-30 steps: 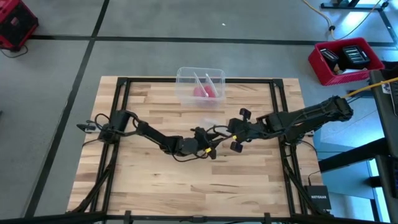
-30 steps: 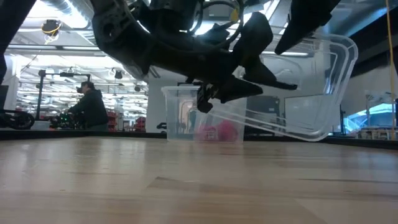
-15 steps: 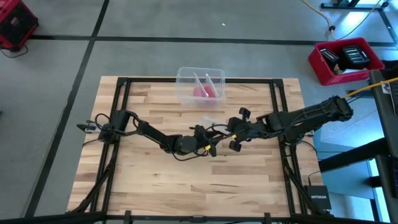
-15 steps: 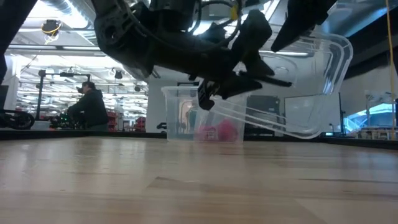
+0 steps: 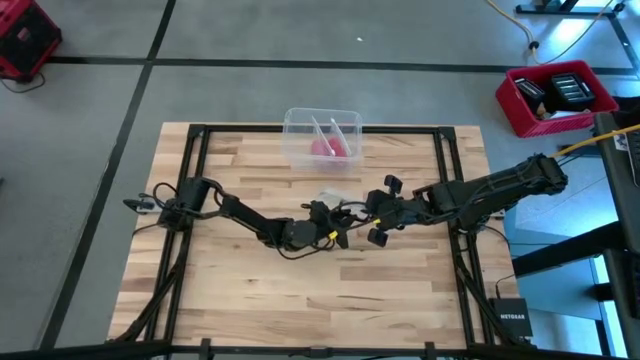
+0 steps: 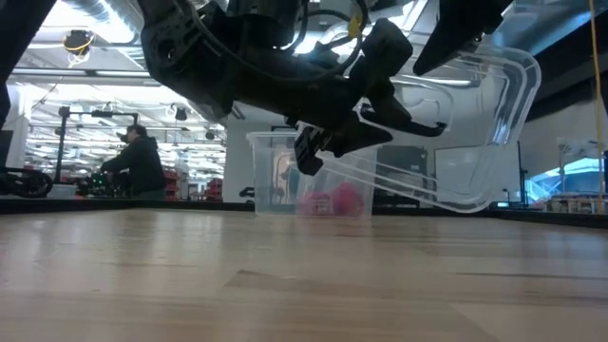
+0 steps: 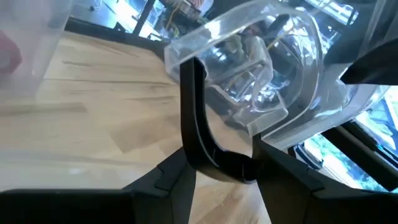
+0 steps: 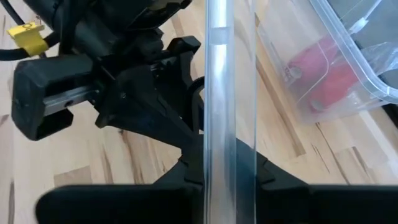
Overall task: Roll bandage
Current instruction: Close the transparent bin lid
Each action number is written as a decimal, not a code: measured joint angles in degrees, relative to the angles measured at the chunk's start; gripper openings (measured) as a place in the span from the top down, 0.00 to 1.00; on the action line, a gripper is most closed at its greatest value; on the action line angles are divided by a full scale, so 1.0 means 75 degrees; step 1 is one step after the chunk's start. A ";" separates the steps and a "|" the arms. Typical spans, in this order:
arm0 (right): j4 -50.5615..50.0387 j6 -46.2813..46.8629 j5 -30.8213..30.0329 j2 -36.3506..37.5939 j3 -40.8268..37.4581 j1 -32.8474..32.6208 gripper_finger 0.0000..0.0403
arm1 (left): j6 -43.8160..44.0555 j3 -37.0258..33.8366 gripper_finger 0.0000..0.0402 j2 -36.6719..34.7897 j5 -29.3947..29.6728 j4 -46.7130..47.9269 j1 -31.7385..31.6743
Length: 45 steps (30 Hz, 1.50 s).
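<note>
I am a two-armed robot at a wooden bench (image 5: 250, 300). My left gripper (image 5: 335, 238) reaches toward the bench's middle, its jaws spread around the rim of a clear plastic lid (image 6: 465, 142), one dark finger (image 7: 193, 118) pressed against that rim. The lid hangs tilted above the bench. Just right of it, my right gripper (image 5: 372, 222) meets the same lid, jaws nearly closed and pinching its edge (image 8: 229, 99). At the far middle of the bench sits a clear plastic box (image 5: 322, 138). The pink bandage (image 5: 328, 148) lies inside that box, well apart from both grippers.
</note>
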<state>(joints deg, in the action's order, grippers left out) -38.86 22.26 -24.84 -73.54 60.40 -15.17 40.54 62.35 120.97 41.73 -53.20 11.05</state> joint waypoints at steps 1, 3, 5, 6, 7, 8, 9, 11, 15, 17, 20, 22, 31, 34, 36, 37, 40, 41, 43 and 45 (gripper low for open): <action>0.0001 0.0000 -0.0003 0.0000 0.0000 -0.0031 0.90 | -0.0023 0.0000 0.63 0.0000 0.0011 -0.0027 0.0000; 0.0020 0.0000 -0.0017 0.0000 0.0000 -0.0033 0.90 | -0.0064 -0.0003 0.63 0.0000 0.0012 -0.0091 -0.0003; 0.0061 0.0013 -0.0019 0.0000 0.0000 -0.0033 0.90 | -0.0218 -0.0006 0.63 0.0003 0.0015 -0.0251 0.0016; 0.0075 0.0020 -0.0034 0.0000 0.0000 -0.0033 0.90 | -0.0323 -0.0006 0.64 0.0003 0.0018 -0.0329 0.0028; 0.0101 0.0024 -0.0032 0.0000 0.0000 -0.0033 0.90 | -0.0512 -0.0006 0.66 0.0003 0.0021 -0.0380 0.0040; 0.0139 0.0027 -0.0032 0.0000 0.0000 -0.0033 0.90 | -0.0705 -0.0006 0.68 0.0003 0.0027 -0.0400 0.0050; 0.0189 0.0028 -0.0026 0.0000 0.0000 -0.0033 0.90 | -0.0826 -0.0006 0.70 0.0003 0.0028 -0.0402 0.0064; 0.0234 0.0027 -0.0025 -0.0003 0.0000 -0.0033 0.90 | -0.0960 -0.0009 0.76 0.0003 0.0033 -0.0452 0.0079; 0.0129 0.0113 0.0125 -0.0003 -0.0001 -0.0036 0.87 | -0.1236 -0.0009 0.88 0.0003 0.0042 -0.0495 0.0124; 0.0062 0.0167 0.0364 -0.0003 -0.0003 -0.0036 0.82 | -0.1501 -0.0009 0.93 0.0003 0.0068 -0.0520 0.0136; 0.0164 0.0221 0.0643 0.0023 -0.0006 -0.0034 0.73 | -0.2019 -0.0009 0.93 0.0003 0.0069 -0.0494 0.0176; 0.0263 0.0225 0.0974 0.0148 -0.0003 -0.0033 0.67 | -0.2308 -0.0009 0.93 0.0003 0.0024 -0.0386 0.0214; -0.0920 0.0193 0.1279 0.1344 0.0746 -0.0033 0.52 | -0.3283 0.0003 0.93 -0.1027 0.0008 0.1633 0.0432; -0.1248 0.0164 0.1040 0.1806 0.0926 -0.0018 0.51 | -0.3493 0.0009 0.94 -0.1713 -0.0365 0.3202 0.0410; -0.1487 0.0138 0.0716 0.2102 0.0948 -0.0021 0.51 | -0.3362 0.0119 0.94 -0.2215 -0.0717 0.4489 0.0318; -0.1593 0.0136 0.0553 0.2221 0.0947 -0.0021 0.51 | -0.3274 0.0222 0.94 -0.2501 -0.0928 0.5120 0.0240; -0.1914 0.0133 0.0024 0.2540 0.0947 -0.0023 0.51 | -0.3262 0.0633 0.94 -0.3094 -0.1305 0.7102 -0.0021; -0.2033 0.0177 -0.0135 0.2619 0.0947 -0.0024 0.51 | -0.3300 0.0841 0.94 -0.3200 -0.1379 0.7741 -0.0104; -0.2022 0.0184 -0.0296 0.2712 0.0875 -0.0021 0.51 | -0.3530 0.1325 0.94 -0.3394 -0.1619 0.9051 -0.0239; -0.2013 0.0189 -0.0321 0.2786 0.0710 -0.0021 0.51 | -0.3795 0.1951 0.94 -0.3554 -0.1786 1.0192 -0.0355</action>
<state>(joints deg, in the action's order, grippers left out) -53.96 23.68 -27.25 -52.64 65.73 -15.33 12.08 76.98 94.32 28.34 23.24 8.39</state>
